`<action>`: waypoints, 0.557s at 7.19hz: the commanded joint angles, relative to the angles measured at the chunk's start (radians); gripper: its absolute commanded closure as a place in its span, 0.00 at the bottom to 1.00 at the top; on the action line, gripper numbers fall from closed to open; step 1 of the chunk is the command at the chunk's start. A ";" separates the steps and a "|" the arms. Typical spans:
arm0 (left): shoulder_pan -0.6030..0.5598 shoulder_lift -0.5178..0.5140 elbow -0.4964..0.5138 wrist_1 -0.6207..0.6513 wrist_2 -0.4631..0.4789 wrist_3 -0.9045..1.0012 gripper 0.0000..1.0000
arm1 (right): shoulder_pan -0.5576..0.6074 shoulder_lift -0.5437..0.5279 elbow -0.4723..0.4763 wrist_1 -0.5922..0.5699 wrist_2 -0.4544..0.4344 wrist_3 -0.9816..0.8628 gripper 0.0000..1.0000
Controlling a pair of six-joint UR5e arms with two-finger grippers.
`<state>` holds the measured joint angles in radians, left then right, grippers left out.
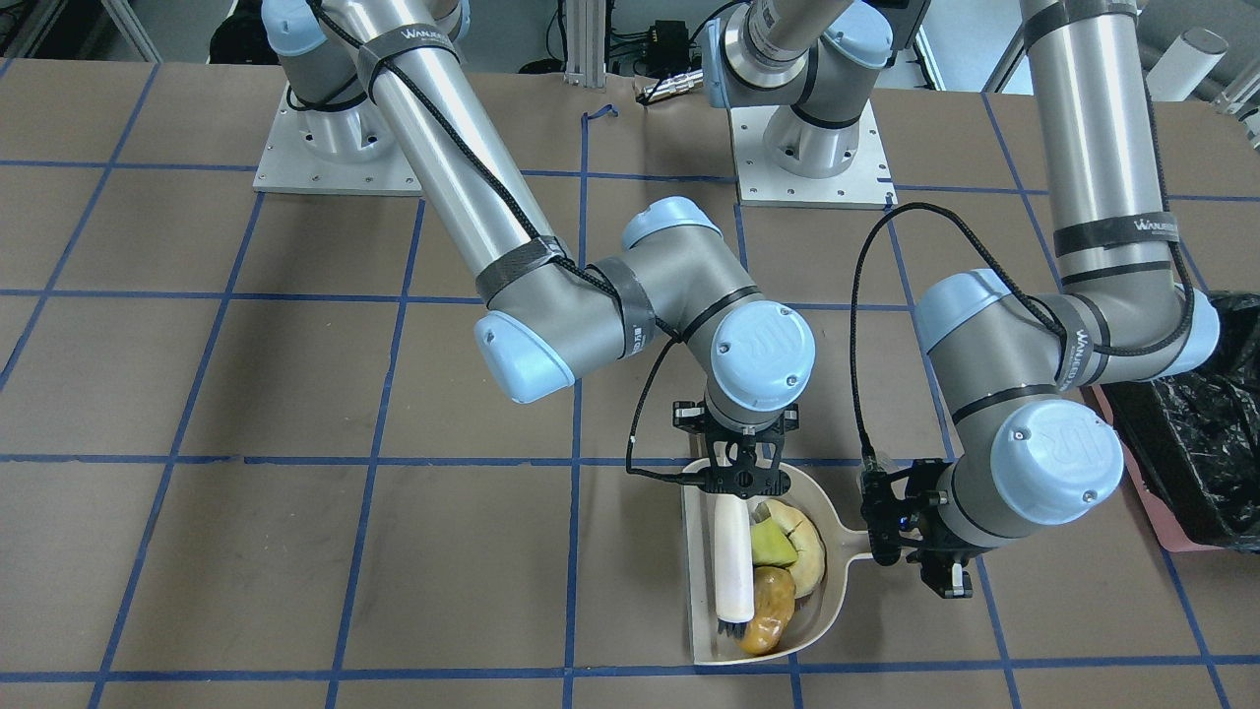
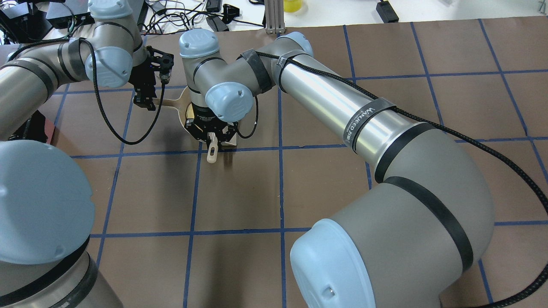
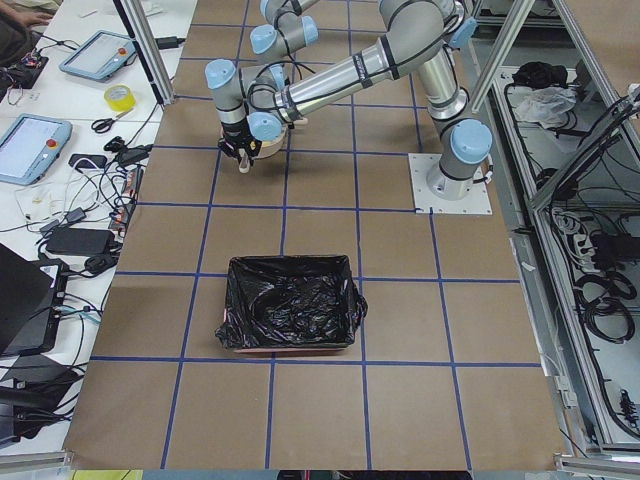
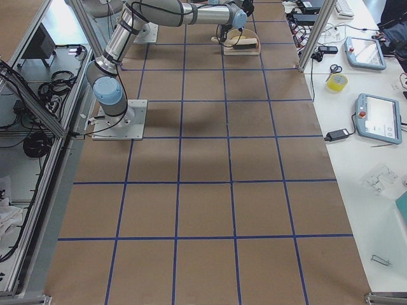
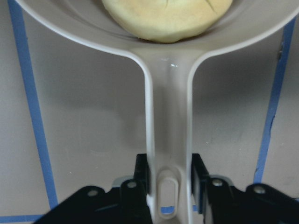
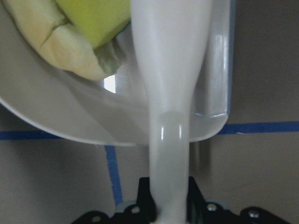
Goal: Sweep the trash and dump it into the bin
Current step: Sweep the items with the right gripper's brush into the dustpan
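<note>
A brown desk [image 1: 295, 394] marked with a grid of blue tape, with two robot arms reaching to one spot on it. A beige plastic dustpan [image 1: 839, 583] sits there, and all three pieces of trash lie inside it.

The front view shows them best. A yellow-green sponge-like block [image 1: 771, 544] rests against a curved cream-coloured crescent slice [image 1: 809, 553], which lies along the pan's rounded back wall. A glossy orange-brown wrinkled lump [image 1: 770, 611] lies just beside them, nearer the camera, touching the block.

A brush with a long white plastic handle [image 1: 733, 556] lies across the pan on the side away from the pan's handle. Its dark bristles touch the orange-brown lump.

The right tool [image 1: 745, 481] points straight down over the pan's far edge. Its two fingers are clamped on the end of the brush handle, and the right wrist view shows one finger pressed to each side.

The left tool [image 5: 169, 179] points nearly straight down. Its fingers are closed tight on the end of the dustpan's narrow handle, beside the hanging slot.

Whether the pan rests on the desk or is raised slightly cannot be told.

A rectangular pink bin lined with a crinkly black plastic bag [image 1: 1171, 443] stands at the end of the desk on the robot's left. It is well apart from the dustpan, beyond the left arm's elbow.
</note>
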<state>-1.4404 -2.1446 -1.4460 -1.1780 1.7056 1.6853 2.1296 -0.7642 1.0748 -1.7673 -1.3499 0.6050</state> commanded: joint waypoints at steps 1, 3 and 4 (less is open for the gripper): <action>0.000 0.005 -0.005 0.004 -0.007 -0.001 1.00 | 0.018 -0.004 -0.009 -0.024 0.032 0.019 1.00; 0.000 0.009 -0.016 0.009 -0.009 -0.001 1.00 | 0.013 -0.016 -0.006 0.067 -0.079 -0.026 0.99; 0.000 0.009 -0.017 0.009 -0.009 -0.003 1.00 | 0.010 -0.045 -0.001 0.116 -0.101 -0.048 0.99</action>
<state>-1.4404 -2.1361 -1.4609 -1.1696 1.6971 1.6843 2.1430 -0.7842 1.0702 -1.7134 -1.4035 0.5865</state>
